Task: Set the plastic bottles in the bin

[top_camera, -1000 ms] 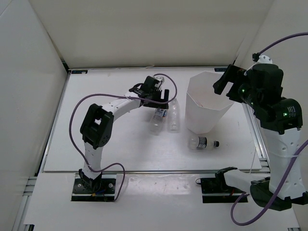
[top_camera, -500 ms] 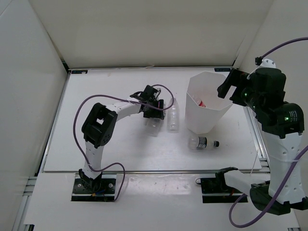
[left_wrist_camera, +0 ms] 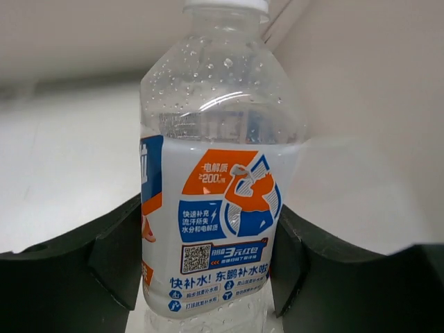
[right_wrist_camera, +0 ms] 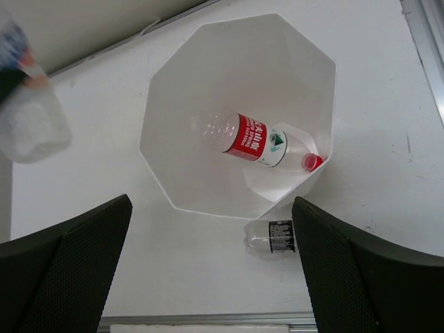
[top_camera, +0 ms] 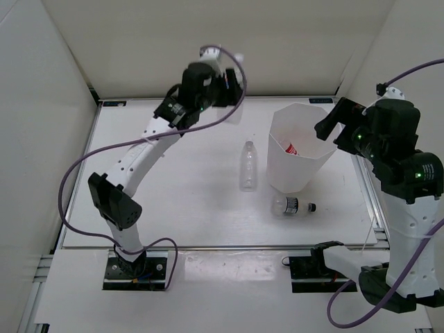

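Observation:
My left gripper (left_wrist_camera: pixel 208 267) is shut on the blue-white labelled bottle (left_wrist_camera: pixel 211 159), held upright high above the back of the table. From overhead that gripper (top_camera: pixel 225 82) hangs left of the bin (top_camera: pixel 281 132). The tall white bin (right_wrist_camera: pixel 156 104) holds the red-labelled, red-capped bottle (right_wrist_camera: pixel 255 139) lying on its floor. A nearly plain bottle (top_camera: pixel 248 165) lies on the table left of the bin. The black-capped bottle (top_camera: pixel 291 205) lies against the bin's base, also seen from the right wrist (right_wrist_camera: pixel 272 236). My right gripper (right_wrist_camera: pixel 211 267) hovers open and empty above the bin's right rim (top_camera: pixel 331 119).
White walls enclose the table (top_camera: pixel 159 208) at the back and both sides. A metal rail (top_camera: pixel 371 201) runs along the table's right edge. The left arm's purple cable (top_camera: pixel 76 173) loops over the left half.
My left gripper closed on the blue-white bottle on the table and lifted it high towards the back. The right arm barely shifted above the bin.

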{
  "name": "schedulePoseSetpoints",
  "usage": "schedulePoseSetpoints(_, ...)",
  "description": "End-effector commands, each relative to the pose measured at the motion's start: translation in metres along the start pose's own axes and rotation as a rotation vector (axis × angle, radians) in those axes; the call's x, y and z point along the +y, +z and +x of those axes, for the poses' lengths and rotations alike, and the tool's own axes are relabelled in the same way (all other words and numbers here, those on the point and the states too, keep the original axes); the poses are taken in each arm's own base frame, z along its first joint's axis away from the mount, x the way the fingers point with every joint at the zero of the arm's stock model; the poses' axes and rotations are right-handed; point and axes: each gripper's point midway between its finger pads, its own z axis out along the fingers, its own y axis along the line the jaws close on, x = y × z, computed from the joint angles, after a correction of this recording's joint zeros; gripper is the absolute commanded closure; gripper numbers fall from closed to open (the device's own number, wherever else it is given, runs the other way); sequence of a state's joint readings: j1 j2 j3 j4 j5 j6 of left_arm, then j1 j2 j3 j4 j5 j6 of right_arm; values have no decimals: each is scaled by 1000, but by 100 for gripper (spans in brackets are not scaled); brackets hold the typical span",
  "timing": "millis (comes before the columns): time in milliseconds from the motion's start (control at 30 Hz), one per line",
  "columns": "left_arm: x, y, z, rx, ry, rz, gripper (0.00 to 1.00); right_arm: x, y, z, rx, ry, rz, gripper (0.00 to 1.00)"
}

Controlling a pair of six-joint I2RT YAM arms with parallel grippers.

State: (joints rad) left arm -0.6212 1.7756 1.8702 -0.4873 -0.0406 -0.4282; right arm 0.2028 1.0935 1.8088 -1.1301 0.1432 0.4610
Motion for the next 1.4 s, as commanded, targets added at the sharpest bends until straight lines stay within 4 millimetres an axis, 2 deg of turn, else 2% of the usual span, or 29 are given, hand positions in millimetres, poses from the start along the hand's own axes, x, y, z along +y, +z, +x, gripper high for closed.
schedulePoseSetpoints(0, -82, -30, -77, -181, 62, 228, 46, 4, -16, 6, -9, 62, -41, 0)
schedulePoseSetpoints(33, -104, -30, -82, -191, 55, 283, 46, 4, -20, 5, -19, 63, -46, 0)
schedulePoseSetpoints(67, -128, -47, -109, -255, 48, 361, 46, 0, -18, 10, -1, 81, -28, 0)
schedulePoseSetpoints(100, -137, -23, -96, -225, 44, 379, 46, 0, -18, 10, -1, 97, -27, 0)
schedulePoseSetpoints(133, -155, -22, -91, -219, 37, 421, 46, -2, -22, 11, -7, 97, -20, 0)
schedulePoseSetpoints(167, -168, -26, -97, -239, 40, 456, 46, -1, -24, 8, -16, 111, -25, 0)
schedulePoseSetpoints(233, -190, -8, -69, -190, 36, 487, 44, -1, -35, -2, -66, 124, -26, 0)
schedulePoseSetpoints(300, -207, 0, -53, -170, 31, 523, 44, 2, -46, -10, -101, 126, -45, 0)
schedulePoseSetpoints(333, -222, -3, -43, -155, 16, 552, 43, 4, -50, -14, -116, 128, -54, 0)
schedulePoseSetpoints(433, -241, 8, -23, -145, 10, 587, 42, 7, -59, -22, -148, 130, -72, 0)
schedulePoseSetpoints(567, -256, 5, -8, -120, 28, 616, 35, 7, -64, -22, -157, 122, -76, 0)
schedulePoseSetpoints(600, -252, 11, 1, -102, 39, 605, 23, 5, -63, -23, -163, 122, -67, 0)
schedulePoseSetpoints(667, -261, -9, -5, -120, 49, 615, 8, -2, -56, -15, -143, 121, -33, 0)
schedulePoseSetpoints(700, -253, -15, -10, -135, 58, 581, 0, -4, -56, -13, -146, 155, -23, 0)
schedulePoseSetpoints(800, -237, -28, -27, -189, 76, 503, 0, -19, -47, -2, -135, 212, 47, 0)
schedulePoseSetpoints(833, -231, -31, -30, -200, 88, 482, 0, -22, -46, 0, -147, 305, 71, 0)
schedulePoseSetpoints(867, -229, -50, -49, -252, 110, 478, 0, -36, -45, 16, -141, 376, 128, 0)
schedulePoseSetpoints(900, -225, -57, -60, -284, 113, 456, 0, -46, -43, 25, -155, 449, 168, 0)
schedulePoseSetpoints(933, -225, -67, -68, -303, 120, 461, 0, -53, -41, 26, -194, 490, 184, 0)
schedulePoseSetpoints(967, -223, -90, -88, -353, 113, 459, 0, -57, -50, 29, -238, 500, 159, 0)
schedulePoseSetpoints(1033, -211, -98, -90, -360, 105, 417, 0, -65, -42, 43, -237, 533, 179, 0)
schedulePoseSetpoints(1067, -205, -125, -105, -396, 93, 417, 0, -68, -42, 48, -238, 619, 194, 0)
schedulePoseSetpoints(1133, -187, -140, -104, -400, 63, 366, 0, -82, -45, 72, -178, 713, 291, 0)
schedulePoseSetpoints(1167, -170, -155, -93, -381, 51, 342, 0, -85, -44, 84, -144, 765, 322, 0)
schedulePoseSetpoints(1233, -148, -170, -83, -371, -6, 293, 0, -86, -37, 109, -58, 895, 382, 2)
schedulePoseSetpoints(1267, -131, -161, -53, -313, -5, 247, 0, -81, -30, 129, 26, 947, 395, 2)
schedulePoseSetpoints(1300, -120, -191, -60, -346, -55, 254, 0, -78, -26, 141, 75, 1000, 408, 4)
schedulePoseSetpoints(1333, -109, -197, -52, -339, -68, 233, 0, -74, -22, 151, 110, 1113, 426, 6)
schedulePoseSetpoints(1367, -92, -191, -30, -309, -71, 181, 0, -71, -19, 164, 156, 1171, 435, 8)
